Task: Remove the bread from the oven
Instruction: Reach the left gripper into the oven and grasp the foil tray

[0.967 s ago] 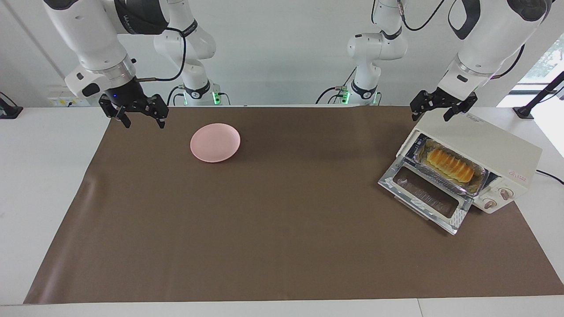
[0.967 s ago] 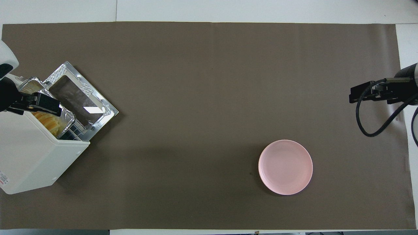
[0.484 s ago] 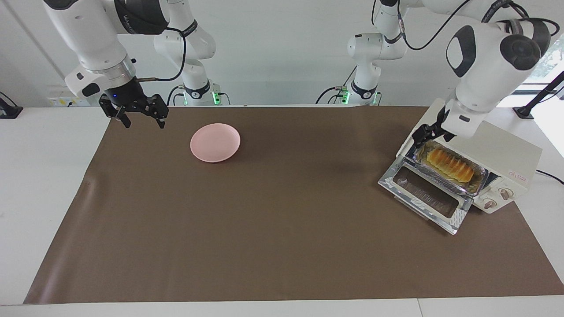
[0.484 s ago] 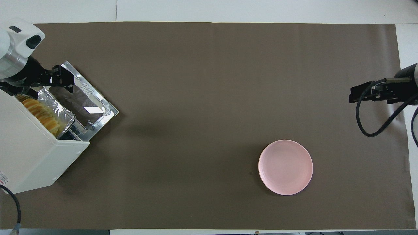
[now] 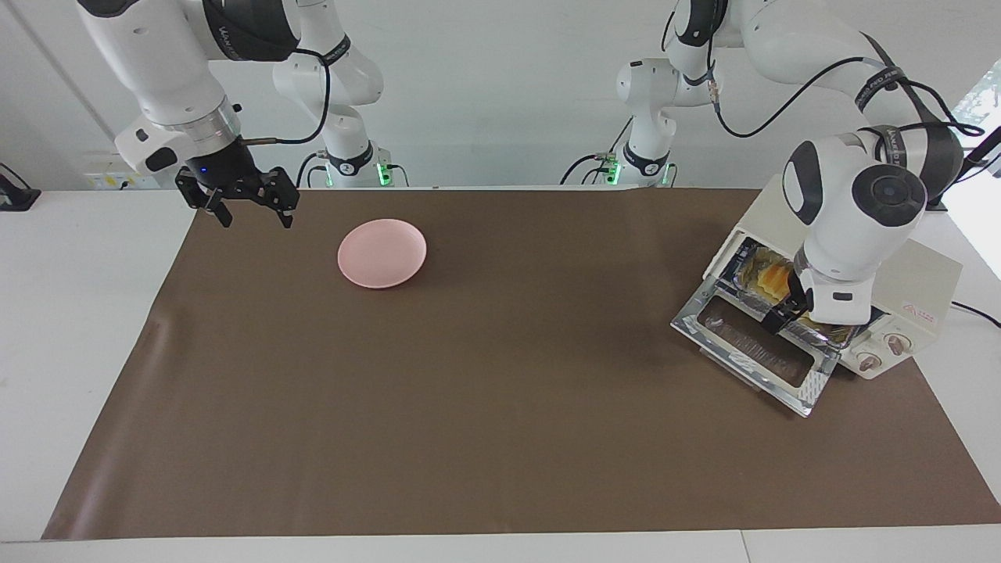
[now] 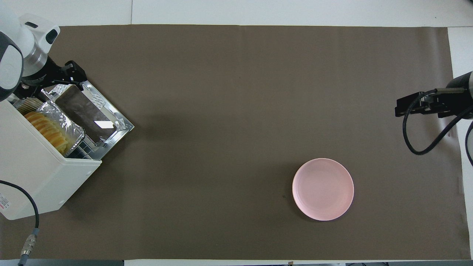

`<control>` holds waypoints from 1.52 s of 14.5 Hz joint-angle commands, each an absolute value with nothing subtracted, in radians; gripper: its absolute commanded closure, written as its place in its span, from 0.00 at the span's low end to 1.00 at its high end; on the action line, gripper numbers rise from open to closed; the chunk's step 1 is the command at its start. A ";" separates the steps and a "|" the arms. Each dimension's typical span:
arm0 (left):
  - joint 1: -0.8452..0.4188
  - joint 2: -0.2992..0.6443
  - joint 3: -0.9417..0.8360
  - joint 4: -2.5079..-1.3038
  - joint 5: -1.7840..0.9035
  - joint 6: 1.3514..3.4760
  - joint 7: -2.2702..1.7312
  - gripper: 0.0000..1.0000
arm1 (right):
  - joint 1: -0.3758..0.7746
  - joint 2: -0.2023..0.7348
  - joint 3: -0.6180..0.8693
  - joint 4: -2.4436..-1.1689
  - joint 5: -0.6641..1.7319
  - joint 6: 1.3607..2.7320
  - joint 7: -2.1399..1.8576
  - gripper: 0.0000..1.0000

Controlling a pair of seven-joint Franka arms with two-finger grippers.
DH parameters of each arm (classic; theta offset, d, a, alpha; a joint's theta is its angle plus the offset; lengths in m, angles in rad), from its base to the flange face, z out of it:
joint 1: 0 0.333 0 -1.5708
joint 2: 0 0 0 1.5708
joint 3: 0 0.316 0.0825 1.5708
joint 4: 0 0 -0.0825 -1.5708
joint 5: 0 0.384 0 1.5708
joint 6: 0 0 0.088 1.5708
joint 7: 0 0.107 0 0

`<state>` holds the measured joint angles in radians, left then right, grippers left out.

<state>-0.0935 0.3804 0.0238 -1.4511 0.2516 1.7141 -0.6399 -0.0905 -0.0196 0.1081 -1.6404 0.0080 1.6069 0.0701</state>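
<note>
Brown matting (image 5: pixel 469 407) covers most of the white table (image 5: pixel 70 313), and that is where I am working. From my screen, the bread (image 6: pixel 46 129) lies in a foil tray (image 6: pixel 70 127) just inside the mouth of the oven (image 6: pixel 40 177), which stands at the left arm's end of the table, at about 9 o'clock in the overhead view. Its glass door (image 6: pixel 96 114) is dropped flat onto the mat in front of it, so the opening is clear from above.

My left gripper (image 5: pixel 782 317) is down at the oven mouth, over the tray's front edge where it meets the door hinge. In the facing view the arm's wrist (image 5: pixel 841 274) stands in front of most of the loaf, leaving only one end of the bread (image 5: pixel 770 275) showing. The fingers are spread, but I cannot tell whether they touch the foil.

A pink plate (image 6: pixel 323 189) sits on the mat well apart from the oven, toward the right arm's end, at about 4 o'clock in the overhead view.

My right gripper (image 5: pixel 249 209) waits in the air over the mat's corner at the right arm's end, at roughly 10 o'clock in the facing view, fingers spread and holding nothing.
</note>
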 commanded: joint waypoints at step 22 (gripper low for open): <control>-0.072 0.272 0.048 -1.825 0.287 1.991 -0.799 0.53 | -0.106 -0.038 0.120 -1.654 -0.005 1.595 0.060 0.00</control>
<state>-0.0826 0.3144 0.0520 -1.7603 0.2607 1.9544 -0.7954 -0.0905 -0.0197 0.1081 -1.6404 0.0080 1.6069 0.0700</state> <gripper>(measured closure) 0.441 0.000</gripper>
